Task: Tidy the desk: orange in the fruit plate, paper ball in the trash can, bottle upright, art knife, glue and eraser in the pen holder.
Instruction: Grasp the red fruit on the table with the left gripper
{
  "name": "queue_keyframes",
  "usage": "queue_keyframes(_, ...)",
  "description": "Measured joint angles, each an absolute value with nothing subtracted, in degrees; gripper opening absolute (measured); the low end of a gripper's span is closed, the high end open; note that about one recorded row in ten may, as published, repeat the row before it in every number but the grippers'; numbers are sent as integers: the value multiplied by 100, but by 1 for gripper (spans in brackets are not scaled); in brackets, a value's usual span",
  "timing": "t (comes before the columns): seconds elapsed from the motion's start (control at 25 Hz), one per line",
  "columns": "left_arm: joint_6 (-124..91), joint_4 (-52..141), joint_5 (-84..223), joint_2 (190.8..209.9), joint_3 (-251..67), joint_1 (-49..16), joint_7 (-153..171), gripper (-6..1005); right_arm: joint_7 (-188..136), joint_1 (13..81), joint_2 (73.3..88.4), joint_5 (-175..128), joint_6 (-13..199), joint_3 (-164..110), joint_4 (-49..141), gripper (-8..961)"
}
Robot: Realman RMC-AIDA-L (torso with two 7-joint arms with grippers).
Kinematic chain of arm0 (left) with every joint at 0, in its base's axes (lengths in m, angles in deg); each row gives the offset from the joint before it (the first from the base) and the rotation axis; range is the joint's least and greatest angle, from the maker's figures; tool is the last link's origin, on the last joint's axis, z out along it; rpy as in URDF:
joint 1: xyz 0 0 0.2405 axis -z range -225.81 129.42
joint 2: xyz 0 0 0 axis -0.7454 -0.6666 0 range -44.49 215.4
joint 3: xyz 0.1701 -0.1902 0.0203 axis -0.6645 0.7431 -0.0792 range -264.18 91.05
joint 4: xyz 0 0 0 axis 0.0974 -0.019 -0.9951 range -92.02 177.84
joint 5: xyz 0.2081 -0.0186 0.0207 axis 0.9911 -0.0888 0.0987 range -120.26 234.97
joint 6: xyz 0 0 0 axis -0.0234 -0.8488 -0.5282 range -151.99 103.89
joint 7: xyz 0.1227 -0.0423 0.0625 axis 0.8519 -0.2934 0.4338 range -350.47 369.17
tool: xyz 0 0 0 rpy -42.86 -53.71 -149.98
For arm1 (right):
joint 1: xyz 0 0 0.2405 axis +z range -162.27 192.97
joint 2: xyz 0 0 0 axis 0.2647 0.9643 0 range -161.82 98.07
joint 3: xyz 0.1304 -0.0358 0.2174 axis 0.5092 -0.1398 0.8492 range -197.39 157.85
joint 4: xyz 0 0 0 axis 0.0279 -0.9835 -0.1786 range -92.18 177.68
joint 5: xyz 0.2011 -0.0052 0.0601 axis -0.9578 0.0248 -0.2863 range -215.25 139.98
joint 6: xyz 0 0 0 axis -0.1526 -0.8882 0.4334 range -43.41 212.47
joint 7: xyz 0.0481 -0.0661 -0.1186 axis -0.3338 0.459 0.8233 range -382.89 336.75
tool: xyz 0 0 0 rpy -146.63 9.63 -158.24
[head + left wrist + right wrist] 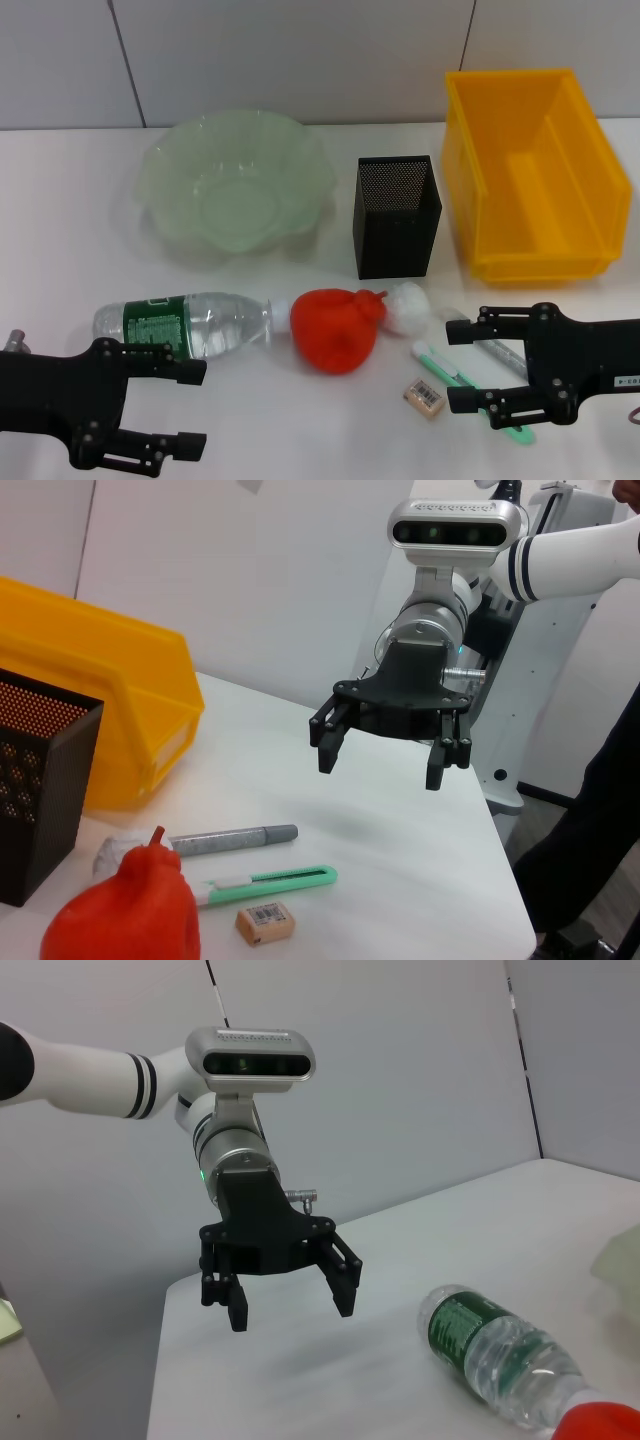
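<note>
Eraser [424,397] loose before pen holder [396,215]

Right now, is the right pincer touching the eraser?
Apart. The left wrist view shows the right pincer hanging open above the table, with clear space between it and the eraser lying below.

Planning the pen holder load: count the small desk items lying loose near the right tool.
3: a grey glue stick, a green art knife under the right tool, and the eraser nearer the orange. More may be hidden.

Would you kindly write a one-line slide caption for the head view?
Both open grippers, left and right, hover over a desk where the bottle lies flat beside the orange.
</note>
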State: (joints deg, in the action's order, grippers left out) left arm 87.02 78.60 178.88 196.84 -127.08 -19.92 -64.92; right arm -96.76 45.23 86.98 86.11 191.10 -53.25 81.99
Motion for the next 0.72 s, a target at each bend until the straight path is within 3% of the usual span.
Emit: queue_keyframes(0.72,8584,7914,17889,19684,-12708,-1977,-6519,798,-9664,4494,8704,8611,19106,-5275,8165,776)
